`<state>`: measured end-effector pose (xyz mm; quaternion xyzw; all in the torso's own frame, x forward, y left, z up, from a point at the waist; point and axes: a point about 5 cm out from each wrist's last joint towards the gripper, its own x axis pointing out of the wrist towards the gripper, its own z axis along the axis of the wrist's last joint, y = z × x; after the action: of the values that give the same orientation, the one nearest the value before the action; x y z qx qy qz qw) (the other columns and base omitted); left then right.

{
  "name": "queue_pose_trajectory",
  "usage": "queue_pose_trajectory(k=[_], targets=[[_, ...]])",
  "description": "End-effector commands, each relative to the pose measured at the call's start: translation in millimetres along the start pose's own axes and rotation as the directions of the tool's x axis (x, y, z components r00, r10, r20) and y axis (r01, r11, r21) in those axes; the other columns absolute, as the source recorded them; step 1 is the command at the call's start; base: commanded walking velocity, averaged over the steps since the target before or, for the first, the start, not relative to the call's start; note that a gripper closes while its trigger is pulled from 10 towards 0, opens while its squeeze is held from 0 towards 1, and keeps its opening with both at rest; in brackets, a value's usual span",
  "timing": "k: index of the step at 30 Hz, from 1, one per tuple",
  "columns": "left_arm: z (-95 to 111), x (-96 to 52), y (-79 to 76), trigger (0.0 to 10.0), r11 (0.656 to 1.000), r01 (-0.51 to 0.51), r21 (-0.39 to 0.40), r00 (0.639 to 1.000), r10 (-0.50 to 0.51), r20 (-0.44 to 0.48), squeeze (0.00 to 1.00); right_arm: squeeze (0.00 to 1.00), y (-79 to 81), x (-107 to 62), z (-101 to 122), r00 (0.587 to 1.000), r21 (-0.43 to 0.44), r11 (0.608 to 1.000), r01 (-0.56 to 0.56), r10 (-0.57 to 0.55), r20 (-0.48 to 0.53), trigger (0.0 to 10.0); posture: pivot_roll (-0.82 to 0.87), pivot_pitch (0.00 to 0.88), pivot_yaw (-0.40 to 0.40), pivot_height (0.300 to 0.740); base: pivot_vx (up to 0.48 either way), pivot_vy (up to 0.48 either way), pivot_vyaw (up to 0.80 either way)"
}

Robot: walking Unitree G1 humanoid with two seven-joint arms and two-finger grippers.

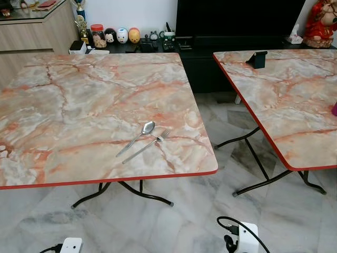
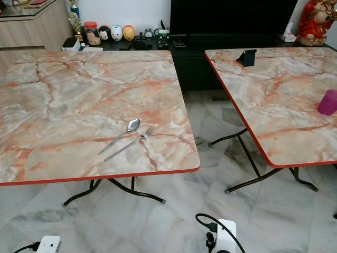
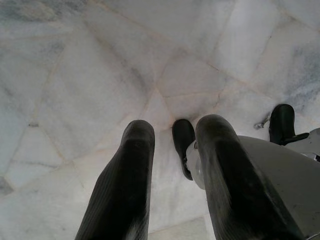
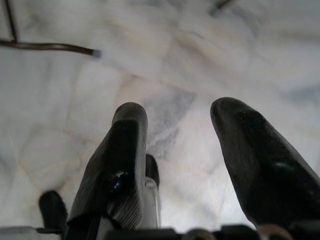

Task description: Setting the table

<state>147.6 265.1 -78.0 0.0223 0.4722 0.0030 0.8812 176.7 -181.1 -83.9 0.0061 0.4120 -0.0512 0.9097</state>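
1. Large square folding table w/ pink-orange marble-look top, red edge & black metal legs [image 1: 79,105] stands on the robot's left side, on a pale marble tile floor [image 1: 184,216].
2. Second table of the same marble-look top & red edge [image 1: 295,105] stands to the right, apart from the first, w/ a strip of floor between them.
3. Black low cabinet [image 1: 210,68] runs along the far wall behind both tables, w/ a big dark screen [image 1: 237,16] above it; small figurines and a red-lidded jar [image 1: 97,36] sit on its left end.
4. Small black stand-like object [image 1: 256,59] sits near the far edge of the right table; a magenta cup [image 2: 328,101] sits at that table's right side.
5. Silver metal spoon [image 1: 138,136] & silver metal fork [image 1: 147,145] lie side by side on the left table, near its front right corner, handles angled toward the robot; whether they touch can't be told.
6. Left gripper [image 3: 172,135] hangs over bare floor, fingers apart, holding nothing.
7. Right gripper [image 4: 180,117] also hangs over floor, fingers apart, empty; a black table foot [image 4: 50,48] lies nearby.
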Motion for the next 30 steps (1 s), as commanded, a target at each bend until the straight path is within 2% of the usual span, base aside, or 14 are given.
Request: queue_pose_trajectory(k=[1,4,9,23,30], targets=[[-3,-0.8,0.5,10.0,1.0,0.0,-0.006,1.0,0.0,-0.01,0.0,0.0,4.2,-0.1,0,0.999,-0.067,0.997,-0.043,0.043,0.003,10.0,0.0,0.0,-0.025,0.74,0.0,0.0,0.0],[-3,-0.9,0.6,10.0,1.0,0.0,-0.008,1.0,0.0,-0.008,0.0,0.0,7.8,-0.5,-2,0.997,-0.116,0.99,-0.078,0.078,-0.007,10.0,0.01,0.0,-0.03,0.74,0.0,0.0,0.0],[-3,-1.0,1.0,10.0,1.0,-0.002,-0.006,1.0,0.002,-0.009,0.0,0.0,5.9,-1.7,-7,0.997,-0.114,0.991,-0.075,0.073,-0.024,10.0,0.01,0.0,-0.029,0.74,0.0,0.0,0.0],[-5,-1.7,1.6,10.0,1.0,-0.003,0.009,1.0,0.003,-0.015,0.0,0.0,2.3,-6.8,-24,0.997,-0.009,1.0,-0.027,0.026,-0.073,10.0,0.0,0.0,-0.019,0.74,0.0,0.0,0.0],[-5,-1.8,2.1,10.0,1.0,-0.002,0.01,1.0,0.002,-0.014,0.0,0.0,-1.3,-8.7,-29,0.996,-0.004,1.0,-0.019,0.019,-0.088,10.0,0.0,0.0,-0.015,0.74,0.0,0.0,0.0]])
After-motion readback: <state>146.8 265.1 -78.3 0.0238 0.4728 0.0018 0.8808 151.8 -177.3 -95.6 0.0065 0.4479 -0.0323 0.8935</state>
